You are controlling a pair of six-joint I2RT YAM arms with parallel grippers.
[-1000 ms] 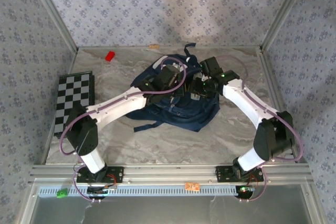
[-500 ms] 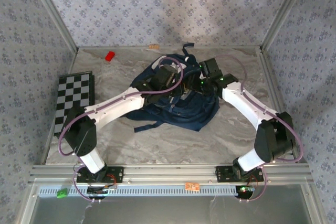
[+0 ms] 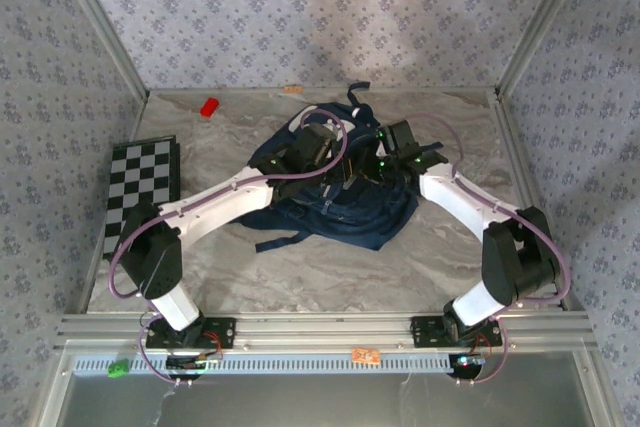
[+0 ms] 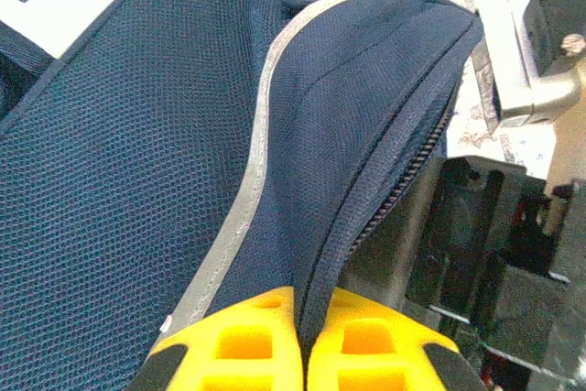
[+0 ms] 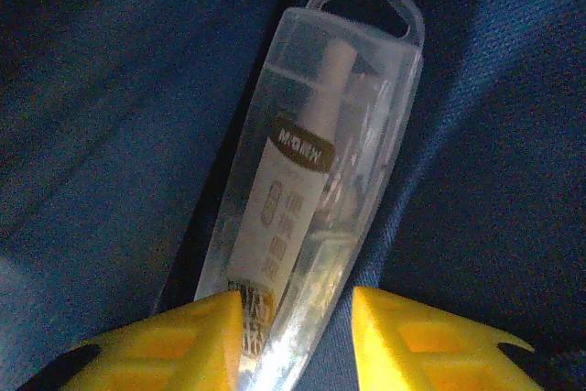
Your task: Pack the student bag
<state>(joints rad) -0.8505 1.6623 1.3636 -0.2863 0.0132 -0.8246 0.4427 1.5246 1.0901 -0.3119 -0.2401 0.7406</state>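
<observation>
Evidently the packing is well under way but not finished. The bag lies in the middle of the table, between the two arms, with its mouth toward the far side.

The left gripper is closed hard on the bag's edge. A fold of navy fabric with its pale trim is pinched between the yellow fingers and lifted, so the zip gapes and the opening stands up.

The right gripper reaches in from the other side. A clear plastic case with a white pen-like thing inside lies between its fingers, and there is dark blue cloth on every side. Its jaws stand apart around the case's near end. The left finger touches the case and a strip of cloth shows beside the right one, so I judge the case loose rather than clamped. The clear plastic makes its edge hard to trace, though.

Done, by the look of it: the bag is opened and the case is in, or at least at the mouth. Left to do: draw the right arm out, let the flap fall and close the zip.

A checkered board and a red block lie on the table outside the bag. Whether they belong in it I cannot say.
</observation>
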